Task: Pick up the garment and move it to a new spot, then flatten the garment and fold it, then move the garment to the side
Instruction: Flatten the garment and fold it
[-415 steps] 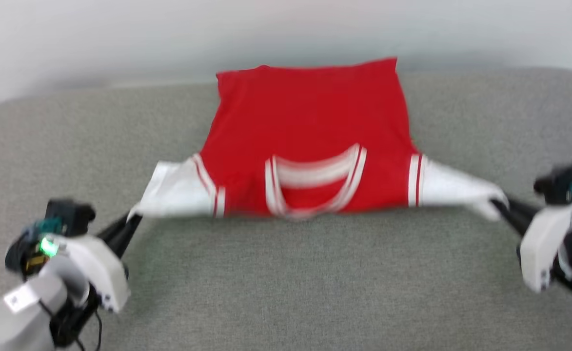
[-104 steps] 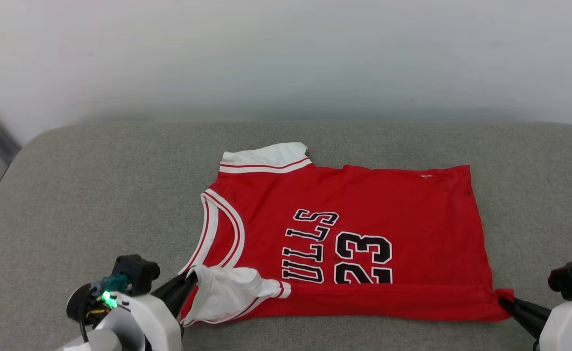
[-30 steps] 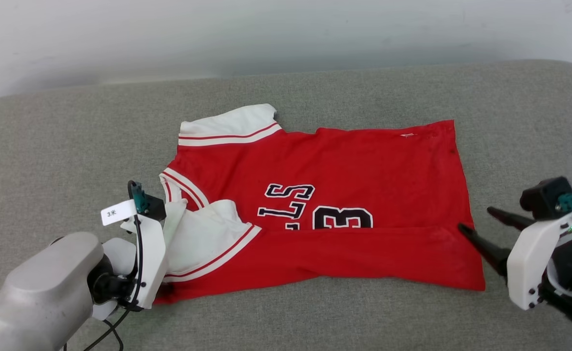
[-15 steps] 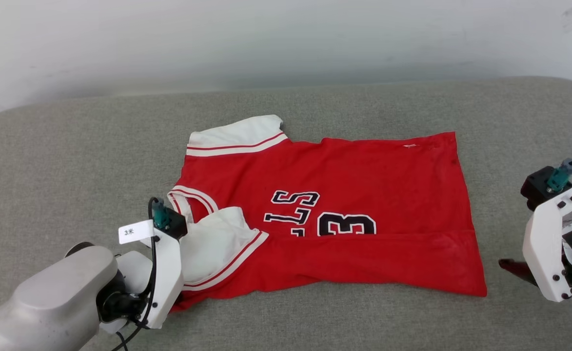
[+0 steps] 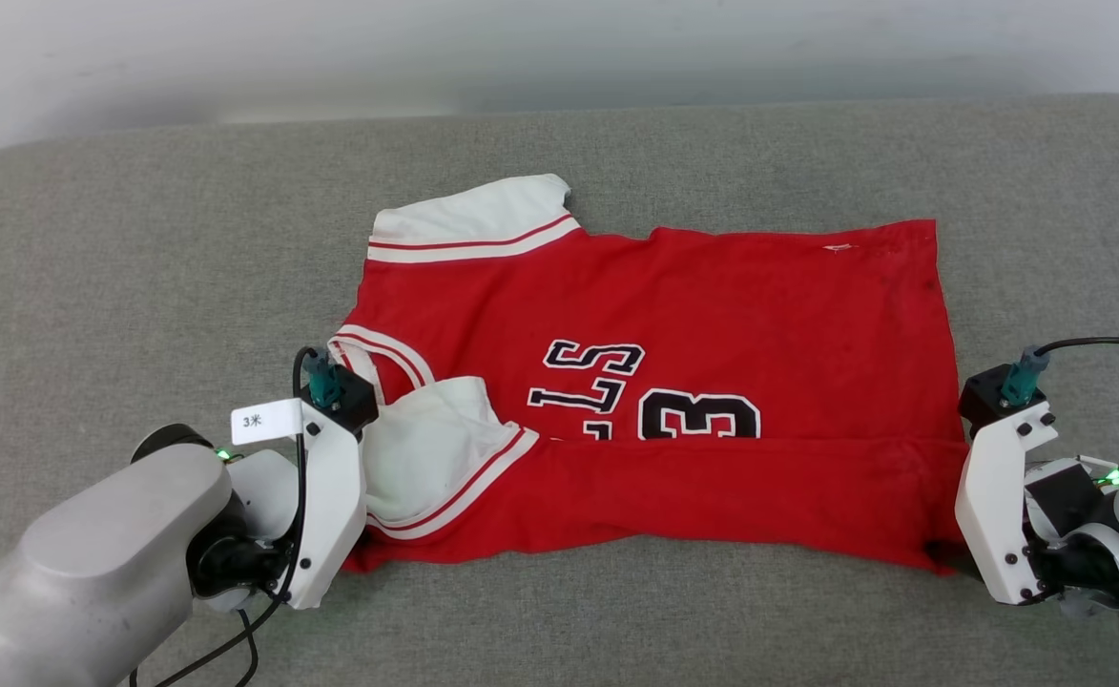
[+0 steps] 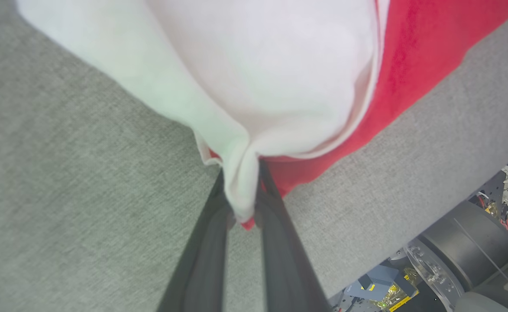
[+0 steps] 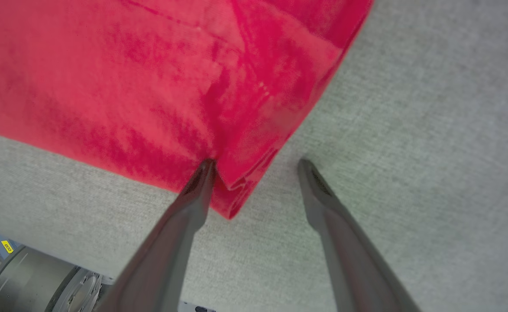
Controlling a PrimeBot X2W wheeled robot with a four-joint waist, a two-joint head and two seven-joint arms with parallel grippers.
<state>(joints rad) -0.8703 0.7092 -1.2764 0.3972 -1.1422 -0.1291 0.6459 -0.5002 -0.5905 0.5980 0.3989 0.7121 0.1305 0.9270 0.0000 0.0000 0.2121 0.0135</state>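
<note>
1. Pinching the near left corner of the red jersey shirt (image 5: 712,315) with white short sleeves is the left gripper (image 6: 241,173), which has two long dark fingers. They are squeezed tight on a bunched bit of white sleeve (image 5: 425,448), and a little red cloth pokes out between them too.
2. That white sleeve is folded in on top of the shirt's near left part, with its red and white stripes showing.
3. The other white sleeve (image 5: 473,224) sticks out flat from the shirt's far left corner.
4. The shirt lies spread out with its front up and its striped neck hole (image 5: 378,358) at its left end. Black letters (image 5: 588,382) with white edges and a big "3" (image 5: 702,417) show in its middle.
5. The shirt's near edge is folded over in a long red strip (image 5: 712,487) that covers part of the letters.
6. A soft grey cloth cushion (image 5: 139,239) lies under the shirt and reaches past it on every side.
7. The right gripper (image 7: 257,162) is at the shirt's near right corner. Its two dark fingers are spread apart and hold nothing. One fingertip (image 7: 206,167) touches the red cloth there, and the other is over the cushion just beside the shirt.
</note>
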